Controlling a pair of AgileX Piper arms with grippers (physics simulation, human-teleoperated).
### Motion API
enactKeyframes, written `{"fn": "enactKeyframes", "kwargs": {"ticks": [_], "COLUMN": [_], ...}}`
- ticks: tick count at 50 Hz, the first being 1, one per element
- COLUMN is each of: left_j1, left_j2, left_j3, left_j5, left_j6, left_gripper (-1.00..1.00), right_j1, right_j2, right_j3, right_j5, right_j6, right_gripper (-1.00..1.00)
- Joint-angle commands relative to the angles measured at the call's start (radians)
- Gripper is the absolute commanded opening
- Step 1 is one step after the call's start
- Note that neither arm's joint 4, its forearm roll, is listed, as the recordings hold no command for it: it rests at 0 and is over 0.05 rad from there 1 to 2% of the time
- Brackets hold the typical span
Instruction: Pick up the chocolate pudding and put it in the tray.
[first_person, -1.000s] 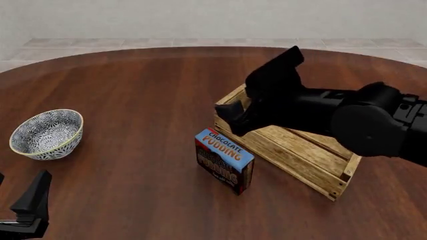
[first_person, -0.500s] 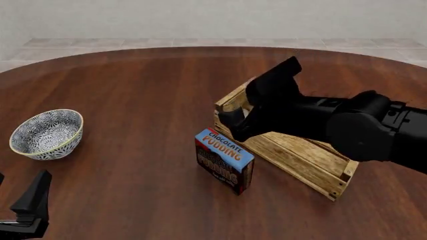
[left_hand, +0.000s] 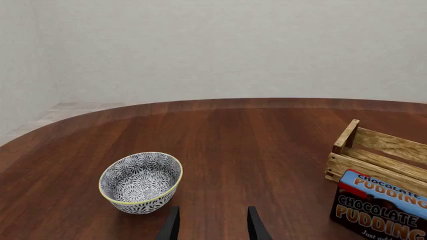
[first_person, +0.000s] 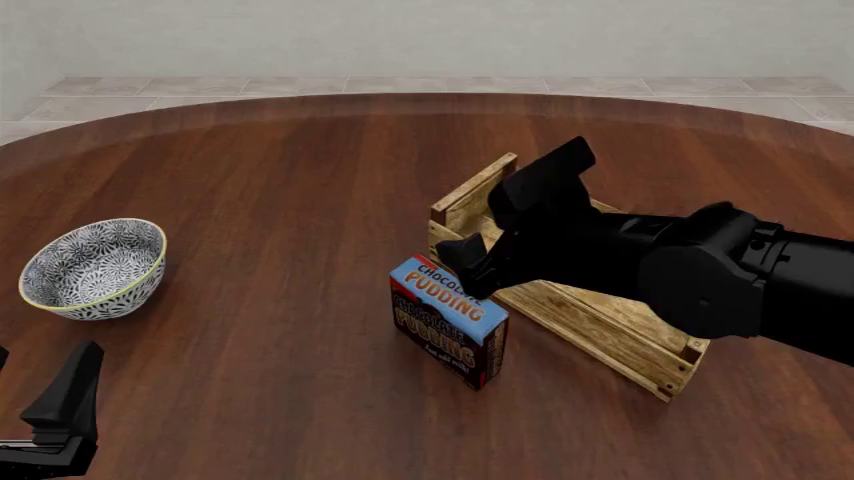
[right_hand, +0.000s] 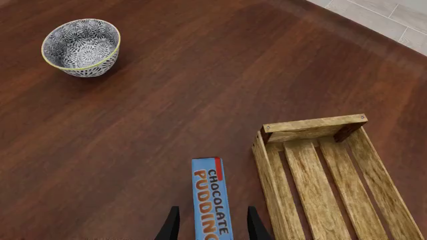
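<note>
Right wrist view: the right gripper (right_hand: 211, 225) hangs over the chocolate pudding (right_hand: 211, 197), fingers apart and straddling the carton's narrow blue top, not yet touching that can be seen. This alignment suits a pinch across the thin faces. The pudding stands on edge on the table (first_person: 267, 200), just beside the tray (first_person: 587, 315) and outside it; the tray's slatted floor is bare where it shows. Short carry needed, judging by that closeness. Left gripper (left_hand: 211, 224) rests low at the near table edge, fingers apart, holding nothing, facing the patterned bowl (left_hand: 141, 182), well apart from the work.
</note>
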Motion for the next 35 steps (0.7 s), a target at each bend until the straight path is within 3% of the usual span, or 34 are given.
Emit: {"fn": "enactKeyframes", "kwargs": {"ticks": [1,35], "left_j1": [0.0,0.0], "left_j2": [0.0,0.0], "left_j3": [0.0,0.0], "left_j5": [0.0,0.0], "left_j6": [0.0,0.0], "left_gripper": [1.0,1.0], "right_j1": [0.001,-0.01], "right_j2": [0.009,0.077], "right_j3": [0.016,0.041], "right_j5": [-0.015,-0.068], "right_j6": [0.011,0.008], "right_gripper": [1.0,1.0]}}
